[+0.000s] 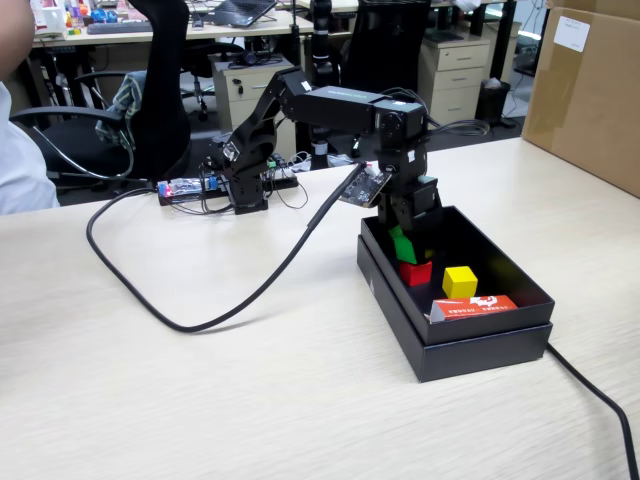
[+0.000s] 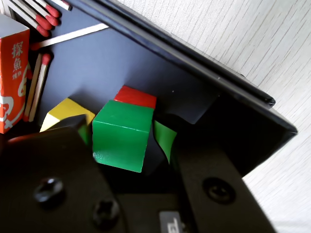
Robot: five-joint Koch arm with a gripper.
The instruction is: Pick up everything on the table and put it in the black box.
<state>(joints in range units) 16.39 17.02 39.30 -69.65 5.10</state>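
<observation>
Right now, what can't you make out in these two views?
- Fixed view: gripper tips, hidden inside the black box; grip on the green cube unclear.
- Wrist view: whether the green cube rests on the red cube; the cube hides the contact.
- Wrist view: orange matchbox cut off by the left edge.

Black box [image 1: 480,345]: matte black, interior reads dark blue-grey in wrist view. Inside the box: green cube [image 2: 121,133], bright plain green; red cube [image 2: 137,96] behind it; yellow cube [image 1: 460,281] beside the red one. Matchbox [image 1: 475,306] at the box's near end: orange-red with white print. Matches [image 2: 36,87]: pale sticks, red heads. Fingers [image 2: 68,160]: black, green inner faces at the tips. Desk [image 1: 200,390]: light beige wood grain.
</observation>
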